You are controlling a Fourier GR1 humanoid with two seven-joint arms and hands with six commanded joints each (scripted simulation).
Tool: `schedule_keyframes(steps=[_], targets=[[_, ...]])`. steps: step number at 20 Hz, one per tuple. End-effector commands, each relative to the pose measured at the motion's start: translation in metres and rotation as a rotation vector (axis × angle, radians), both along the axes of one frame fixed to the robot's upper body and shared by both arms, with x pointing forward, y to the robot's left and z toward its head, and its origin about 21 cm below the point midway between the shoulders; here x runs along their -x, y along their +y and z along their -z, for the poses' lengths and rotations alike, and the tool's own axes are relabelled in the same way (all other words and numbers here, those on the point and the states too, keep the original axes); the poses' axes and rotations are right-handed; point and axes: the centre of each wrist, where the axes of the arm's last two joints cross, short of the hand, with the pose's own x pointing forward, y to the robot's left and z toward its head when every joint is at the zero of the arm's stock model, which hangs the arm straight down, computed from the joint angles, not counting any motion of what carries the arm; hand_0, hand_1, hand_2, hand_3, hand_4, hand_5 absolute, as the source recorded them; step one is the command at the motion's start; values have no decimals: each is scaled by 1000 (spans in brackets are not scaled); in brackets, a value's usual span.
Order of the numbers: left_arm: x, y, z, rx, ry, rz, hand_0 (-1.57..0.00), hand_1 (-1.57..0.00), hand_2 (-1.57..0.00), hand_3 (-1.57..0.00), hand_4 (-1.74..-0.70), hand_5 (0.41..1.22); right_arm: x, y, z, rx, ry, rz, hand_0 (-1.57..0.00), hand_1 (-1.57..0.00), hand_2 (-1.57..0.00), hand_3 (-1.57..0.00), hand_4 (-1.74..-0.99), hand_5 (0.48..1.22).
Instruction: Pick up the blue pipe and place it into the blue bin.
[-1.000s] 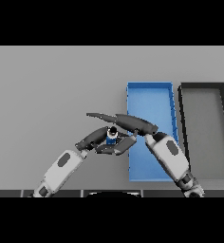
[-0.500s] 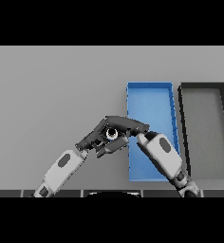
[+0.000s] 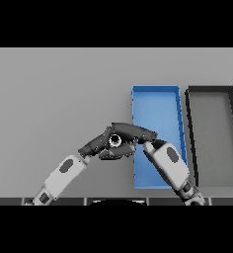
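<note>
Now both hands have drawn together at lower centre; left hand [image 3: 96,145] and right hand [image 3: 133,132] curl round the blue pipe [image 3: 115,141], almost hidden, just left of the blue bin [image 3: 155,99]; transfer looks next.

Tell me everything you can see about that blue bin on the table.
The blue bin is a long, open-topped rectangular tray with low walls, plain bright blue, looking like plastic. It lies flat on the grey table, lengthwise away from the robot, close beside a dark bin. Its visible floor holds nothing. The right hand and forearm reach across its near half, hiding some of it.
</note>
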Motion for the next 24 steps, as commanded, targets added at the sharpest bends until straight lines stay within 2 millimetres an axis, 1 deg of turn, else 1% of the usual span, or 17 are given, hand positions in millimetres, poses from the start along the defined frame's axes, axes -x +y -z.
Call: schedule_keyframes(steps=[1,2,3,4,5,7,8,10,11,12,15,16,17,19,21,23,24], targets=[[-4,1,-4,-27,7,-4,-1224,-1003,-1024,-416,-1437,1220,0,1,-1,-8,-16,3,-1546,-1547,-1547,-1538,-1478,1186],[-4,3,-4,-42,8,10,-979,-802,-819,-332,-1343,1220,1,1,0,-19,-27,-3,-1551,-1552,-1552,-1545,-1480,1193],[-3,4,-3,-59,1,33,-783,-642,-655,-266,-1251,1220,1,4,-1,-9,-28,-7,-1555,-1556,-1556,-1550,-1481,1198],[-5,6,-3,-69,-4,49,-626,-513,-524,-212,-1179,1213,5,5,-1,-12,-28,-6,-1558,-1559,-1559,-1554,-1481,1203],[-6,3,-3,-78,-18,58,-501,-410,-419,-170,-1110,1184,6,7,-5,4,-23,1,-1561,-1561,-1561,-1558,-1482,1206],[-6,9,-3,-78,-46,48,-320,-262,-268,-108,-995,1042,4,7,-6,-17,-13,1,-1565,-1565,-1565,-1562,-1483,1212],[-6,8,-1,-86,-45,33,-256,-210,-214,-86,-950,964,5,5,-4,-27,-20,-6,-1566,-1566,-1566,-1564,-1484,1214],[-7,7,0,-108,-39,-1,-163,-134,-137,-55,-880,842,4,8,-4,-26,-9,9,-1568,-1568,-1568,-1567,-1484,1216],[-6,6,0,-110,-37,-5,-131,-107,-109,-44,-854,794,3,8,-6,-19,-7,15,-1568,-1568,-1568,-1567,-1484,1217],[-7,8,3,-120,-42,-13,-104,-85,-87,-35,-836,754,6,2,-4,-38,-12,6,-1569,-1569,-1569,-1568,-1485,1218],[-7,11,2,-115,-26,-27,-53,-43,-44,-17,-830,659,5,4,-3,-47,-21,15,-1570,-1570,-1570,-1570,-1485,1219],[-8,14,2,-107,-3,-39,-42,-34,-35,-14,-842,636,6,2,-4,-59,-30,12,-1570,-1570,-1570,-1570,-1487,1220],[-8,15,4,-128,35,-51,-33,-27,-28,-11,-853,623,6,4,-4,-56,-24,20,-1570,-1570,-1570,-1570,-1488,1220],[-7,17,2,-153,73,-73,-21,-17,-17,-7,-873,612,3,5,-7,-71,-18,35,-1571,-1571,-1571,-1570,-1491,1220],[-5,12,4,-152,68,-69,-13,-11,-11,-4,-881,593,0,3,-7,-107,71,19,-1571,-1571,-1571,-1571,-1492,1221],[-3,14,6,-166,72,-77,-8,-6,-7,-2,-876,555,1,6,-18,-164,163,-22,-1571,-1571,-1571,-1571,-1492,1221],[-5,15,6,-177,74,-83,-6,-5,-5,-1,-873,543,-1,5,-24,-183,209,-26,-1571,-1571,-1571,-1571,-1493,1221]])
